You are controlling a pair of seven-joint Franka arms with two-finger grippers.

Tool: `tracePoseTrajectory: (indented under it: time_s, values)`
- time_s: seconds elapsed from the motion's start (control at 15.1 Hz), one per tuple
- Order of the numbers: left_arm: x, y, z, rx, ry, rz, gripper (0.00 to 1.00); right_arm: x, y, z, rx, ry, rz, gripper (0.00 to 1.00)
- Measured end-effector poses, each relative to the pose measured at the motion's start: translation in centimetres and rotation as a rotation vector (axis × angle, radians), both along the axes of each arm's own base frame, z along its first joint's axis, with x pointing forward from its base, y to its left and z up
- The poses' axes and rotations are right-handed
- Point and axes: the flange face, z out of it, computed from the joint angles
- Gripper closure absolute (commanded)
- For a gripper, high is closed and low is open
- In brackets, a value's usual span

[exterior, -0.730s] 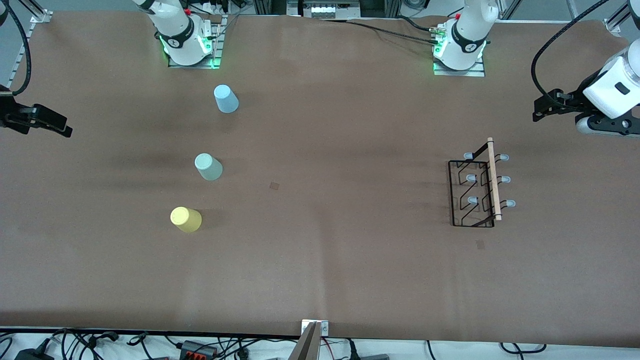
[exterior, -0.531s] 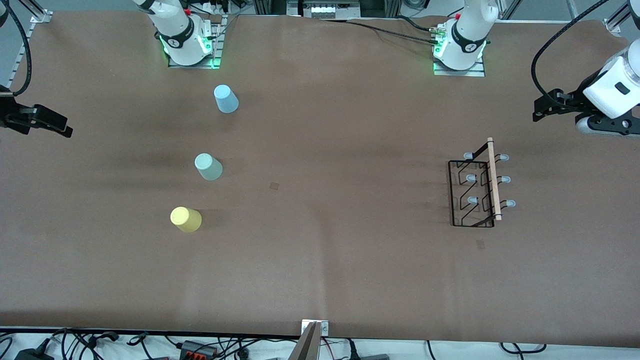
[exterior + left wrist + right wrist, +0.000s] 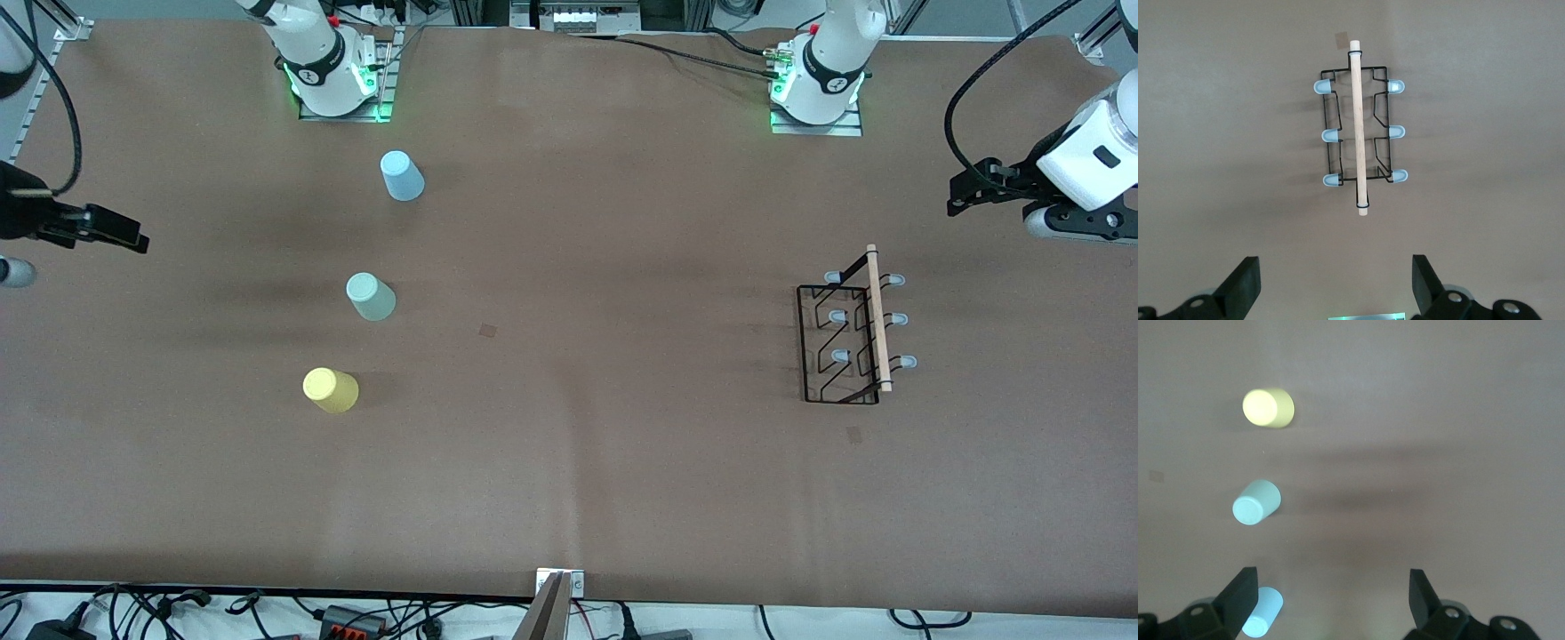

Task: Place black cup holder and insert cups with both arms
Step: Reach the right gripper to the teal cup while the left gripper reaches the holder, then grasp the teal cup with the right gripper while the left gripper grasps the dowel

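Currently I am logging: rack and three cups sitting well apart; left pincer and right pincer both hanging spread.

Brown table with cables along its edge nearest the front camera.

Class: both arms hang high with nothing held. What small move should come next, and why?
Probably lower the left gripper, fingers open, onto the black cup holder by its wooden handle: the holder stands unplaced, and all three cups sit upside down, untouched. The right gripper is already moving down, open, toward them.
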Motion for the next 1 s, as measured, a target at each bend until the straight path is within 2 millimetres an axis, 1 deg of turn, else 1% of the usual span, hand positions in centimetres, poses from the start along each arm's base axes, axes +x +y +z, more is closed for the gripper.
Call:
tracePoseTrajectory:
  time_s: [0.2,0.33,0.4,0.53,0.66,0.8,0.86,1.0]
  values:
    - [0.1,-0.2,-0.4,0.000,0.011,-0.004,0.00,0.3,0.4,-4.3,0.001,0.000,0.008,0.00]
    - [0.5,-0.6,-1.6,0.000,0.038,-0.011,0.00,0.1,1.3,-8.0,0.001,-0.028,0.023,0.00]
    - [0.8,-0.8,-2.5,0.000,0.055,-0.015,0.00,-0.1,2.2,-10.0,0.001,-0.046,0.036,0.00]
    - [1.4,-1.2,-4.1,0.000,0.087,-0.023,0.00,-0.7,4.9,-14.1,-0.003,-0.089,0.023,0.00]
    - [2.0,-1.6,-6.1,-0.001,0.106,-0.028,0.00,-1.7,8.2,-17.4,-0.007,-0.129,-0.027,0.00]
    - [2.8,-1.6,-9.2,-0.001,0.076,-0.029,0.00,-2.4,11.6,-19.6,-0.008,-0.144,-0.081,0.00]
    - [3.1,-1.6,-11.0,-0.002,0.053,-0.029,0.00,-2.5,13.0,-20.2,-0.008,-0.147,-0.095,0.00]
    - [3.3,-1.7,-14.1,-0.003,0.010,-0.032,0.00,-2.6,14.7,-21.3,-0.007,-0.146,-0.104,0.00]
